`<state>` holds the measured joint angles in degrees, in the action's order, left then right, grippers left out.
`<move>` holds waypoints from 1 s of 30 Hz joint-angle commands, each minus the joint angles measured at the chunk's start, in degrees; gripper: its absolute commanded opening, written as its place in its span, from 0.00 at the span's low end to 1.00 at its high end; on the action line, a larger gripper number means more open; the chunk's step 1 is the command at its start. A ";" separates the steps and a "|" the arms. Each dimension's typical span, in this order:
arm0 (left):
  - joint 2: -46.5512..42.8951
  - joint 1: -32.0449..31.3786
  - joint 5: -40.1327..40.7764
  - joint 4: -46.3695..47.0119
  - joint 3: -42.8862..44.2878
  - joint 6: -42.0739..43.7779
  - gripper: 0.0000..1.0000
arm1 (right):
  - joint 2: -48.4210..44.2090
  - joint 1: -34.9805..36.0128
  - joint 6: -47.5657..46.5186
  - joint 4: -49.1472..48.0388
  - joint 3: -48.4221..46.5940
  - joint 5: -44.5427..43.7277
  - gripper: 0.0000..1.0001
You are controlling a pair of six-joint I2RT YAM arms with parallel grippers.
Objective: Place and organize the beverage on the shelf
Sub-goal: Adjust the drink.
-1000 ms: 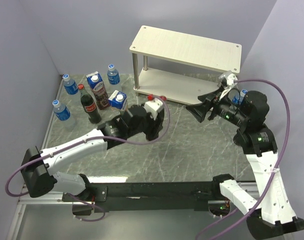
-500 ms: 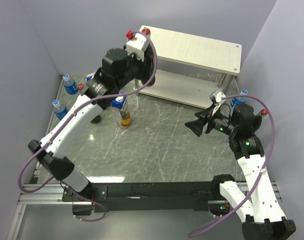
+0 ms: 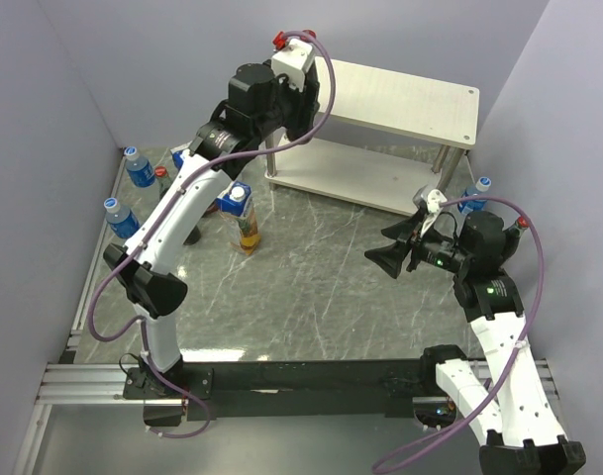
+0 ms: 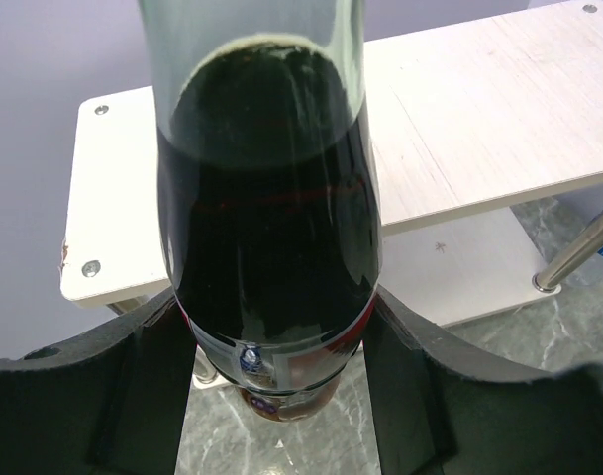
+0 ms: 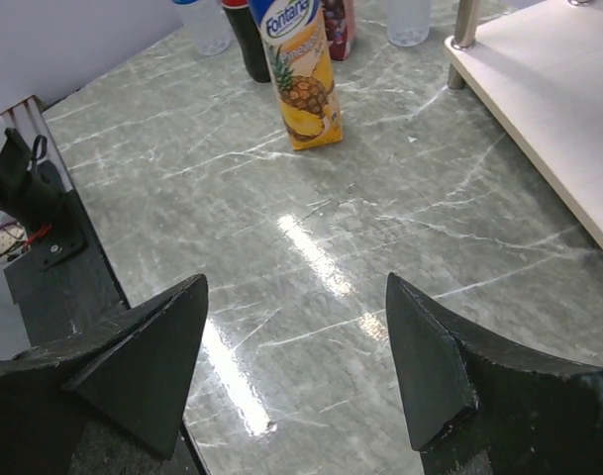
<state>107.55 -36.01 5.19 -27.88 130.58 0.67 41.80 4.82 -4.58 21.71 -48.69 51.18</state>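
My left gripper [image 4: 276,376] is shut on a dark Coca-Cola bottle [image 4: 266,228], held in the air beside the left end of the shelf's top board [image 4: 479,119]. From above, that gripper [image 3: 286,124] hangs by the shelf [image 3: 400,99] and its wrist hides the bottle. My right gripper [image 3: 383,247] stands open and holds nothing, high over the table in front of the shelf. The pineapple carton [image 3: 244,218] stands upright on the table, also in the right wrist view [image 5: 303,79]. Two water bottles [image 3: 138,166] [image 3: 118,216] stand at the far left.
Another water bottle [image 3: 482,184] stands behind my right arm near the shelf's right end. A red-capped cola bottle [image 3: 161,174] and a second carton [image 3: 194,160] stand partly hidden behind my left arm. The shelf's lower board [image 5: 549,119] lies behind my right gripper.
My left arm has lifted the cola bottle from the table up to the left end of the shelf top. My right gripper has sunk a little and drifted left.
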 commanded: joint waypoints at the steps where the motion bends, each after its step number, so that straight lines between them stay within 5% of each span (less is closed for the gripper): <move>1: -3.66 0.50 -0.36 14.43 5.12 1.79 0.00 | -0.93 -0.34 -0.78 -2.82 0.70 2.34 0.79; 30: 4.43 2.52 -0.27 30.51 11.27 3.20 0.00 | -1.90 -0.25 -4.12 -4.40 2.90 6.30 0.78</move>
<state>115.02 -33.39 5.39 -13.93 136.27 3.25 40.45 4.84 -7.66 20.05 -45.69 56.10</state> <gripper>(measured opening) 0.648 0.782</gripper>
